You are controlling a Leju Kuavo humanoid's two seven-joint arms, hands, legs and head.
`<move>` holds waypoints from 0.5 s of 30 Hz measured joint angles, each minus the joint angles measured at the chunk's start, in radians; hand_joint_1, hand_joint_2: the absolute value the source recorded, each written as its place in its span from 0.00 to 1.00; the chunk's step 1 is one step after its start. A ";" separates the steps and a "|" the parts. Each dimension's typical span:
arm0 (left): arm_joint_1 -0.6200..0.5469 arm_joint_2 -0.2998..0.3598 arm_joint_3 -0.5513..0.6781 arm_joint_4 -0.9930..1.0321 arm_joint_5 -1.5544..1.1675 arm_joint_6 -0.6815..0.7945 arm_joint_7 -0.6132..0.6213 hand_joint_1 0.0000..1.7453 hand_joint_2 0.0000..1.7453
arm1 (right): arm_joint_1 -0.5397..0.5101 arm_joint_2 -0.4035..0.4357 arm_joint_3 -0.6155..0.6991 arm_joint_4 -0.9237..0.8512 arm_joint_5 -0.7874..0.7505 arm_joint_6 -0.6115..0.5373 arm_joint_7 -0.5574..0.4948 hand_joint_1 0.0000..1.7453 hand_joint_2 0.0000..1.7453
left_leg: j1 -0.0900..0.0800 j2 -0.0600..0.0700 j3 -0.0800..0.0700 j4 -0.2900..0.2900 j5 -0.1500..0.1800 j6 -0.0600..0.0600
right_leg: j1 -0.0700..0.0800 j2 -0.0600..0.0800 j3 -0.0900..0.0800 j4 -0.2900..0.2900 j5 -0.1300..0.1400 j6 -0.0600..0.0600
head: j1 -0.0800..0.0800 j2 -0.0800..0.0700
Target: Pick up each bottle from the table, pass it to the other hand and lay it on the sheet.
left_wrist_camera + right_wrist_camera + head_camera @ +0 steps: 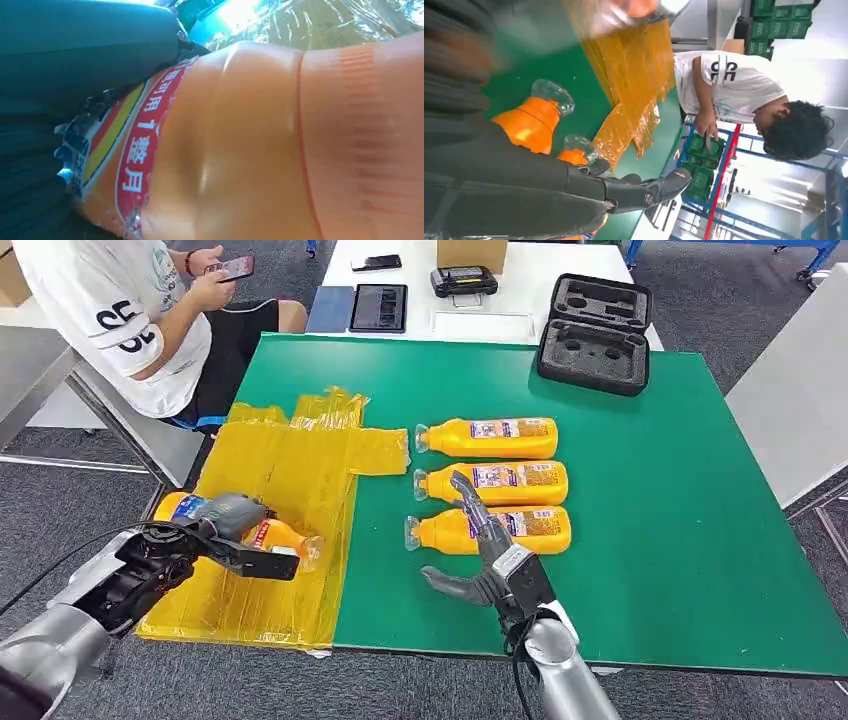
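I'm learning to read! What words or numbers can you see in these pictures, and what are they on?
"可用1整月": on the red band of the label of the orange bottle that the left hand holds.
Big dark letters, cut off, maybe "SE" or "CE": on the person's white shirt.
Labels on the three bottles lying on the green table: too small to read.

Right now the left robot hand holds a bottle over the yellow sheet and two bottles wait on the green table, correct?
Not quite: the head view shows three bottles waiting on the green table. The left robot hand does hold a bottle over the yellow sheet.
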 measured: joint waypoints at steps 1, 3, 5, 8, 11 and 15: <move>-0.001 0.000 0.000 0.001 0.005 -0.009 -0.007 0.82 1.00 | 0.001 0.000 0.000 0.000 0.000 0.000 0.000 0.00 1.00 | 0.000 0.000 0.000 0.000 0.000 0.000 | 0.000 0.000 0.000 0.000 0.000 0.000 | 0.000 0.000; -0.003 0.000 0.001 0.003 0.025 -0.025 -0.026 0.68 1.00 | 0.003 0.000 0.000 0.000 0.000 0.002 0.002 0.00 1.00 | 0.000 0.000 0.000 0.000 0.000 0.000 | 0.000 0.000 0.000 0.000 0.000 0.000 | 0.000 0.000; -0.002 0.000 0.002 0.005 0.038 -0.031 -0.037 0.43 1.00 | 0.006 0.000 0.001 0.000 0.000 0.004 0.004 0.00 1.00 | 0.000 0.000 0.000 0.000 0.000 0.000 | 0.000 0.000 0.000 0.000 0.000 0.000 | 0.000 0.000; 0.000 0.000 0.002 0.010 0.042 -0.026 -0.042 0.43 1.00 | 0.005 0.005 0.002 0.001 0.000 0.006 0.009 0.00 1.00 | 0.000 0.000 0.000 0.000 0.000 0.000 | 0.000 0.000 0.000 0.000 0.000 0.000 | 0.000 0.000; 0.002 -0.004 0.003 0.016 0.042 -0.017 -0.042 0.24 1.00 | -0.001 0.009 0.003 0.006 0.000 0.006 0.015 0.00 1.00 | 0.000 -0.001 0.000 0.000 0.000 0.000 | 0.000 -0.001 0.001 0.000 0.000 0.000 | 0.000 0.000; 0.004 -0.008 0.005 0.024 0.042 -0.010 -0.040 0.00 1.00 | -0.003 0.014 0.003 0.013 0.000 0.006 0.017 0.00 1.00 | 0.000 -0.001 0.001 0.000 0.000 0.000 | 0.000 -0.001 0.002 0.000 0.000 0.000 | 0.000 0.000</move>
